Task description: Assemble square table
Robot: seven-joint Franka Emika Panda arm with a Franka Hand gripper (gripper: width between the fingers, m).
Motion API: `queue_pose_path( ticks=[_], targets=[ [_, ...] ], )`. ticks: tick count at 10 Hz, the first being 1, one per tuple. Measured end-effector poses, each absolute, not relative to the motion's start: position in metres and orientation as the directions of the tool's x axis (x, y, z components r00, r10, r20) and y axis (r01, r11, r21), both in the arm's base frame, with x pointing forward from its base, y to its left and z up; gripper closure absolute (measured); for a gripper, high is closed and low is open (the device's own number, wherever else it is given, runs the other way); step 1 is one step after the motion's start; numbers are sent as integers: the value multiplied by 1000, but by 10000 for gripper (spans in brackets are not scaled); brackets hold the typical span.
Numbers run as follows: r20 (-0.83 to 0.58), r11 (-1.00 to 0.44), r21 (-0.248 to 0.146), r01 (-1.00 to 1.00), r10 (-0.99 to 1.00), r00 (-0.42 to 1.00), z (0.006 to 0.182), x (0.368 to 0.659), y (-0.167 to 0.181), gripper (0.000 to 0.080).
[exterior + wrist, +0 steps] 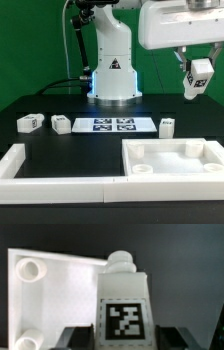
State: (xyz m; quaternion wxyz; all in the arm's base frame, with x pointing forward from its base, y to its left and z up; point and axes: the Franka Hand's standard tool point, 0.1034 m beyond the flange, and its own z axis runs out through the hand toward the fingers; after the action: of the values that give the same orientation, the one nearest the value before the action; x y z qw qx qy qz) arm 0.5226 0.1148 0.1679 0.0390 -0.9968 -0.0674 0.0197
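My gripper point(197, 82) hangs high at the exterior view's right, above the tabletop, shut on a white block leg point(198, 76) with a black-and-white tag. In the wrist view the leg point(124, 303) fills the middle between my dark fingers point(78, 338), its rounded peg end pointing away. The white square tabletop point(172, 163) lies rim-up at the front right with corner holes; it also shows in the wrist view point(60, 291) to the left of the leg. Three more tagged legs lie on the table: one point(28, 122), another point(61, 124), and one point(167, 126).
The marker board point(112, 125) lies in the middle before the robot base point(112, 75). A long low white wall bar point(50, 185) runs along the front left edge.
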Motion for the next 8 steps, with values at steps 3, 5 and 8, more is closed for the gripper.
queue_pose_path(
  ticks=[3, 5, 8],
  targets=[
    [244, -988, -83, 134, 110, 964, 151, 568, 119, 508],
    [449, -987, -80, 140, 90, 889, 175, 611, 129, 508],
    [584, -986, -76, 146, 75, 808, 170, 606, 127, 508]
  ],
)
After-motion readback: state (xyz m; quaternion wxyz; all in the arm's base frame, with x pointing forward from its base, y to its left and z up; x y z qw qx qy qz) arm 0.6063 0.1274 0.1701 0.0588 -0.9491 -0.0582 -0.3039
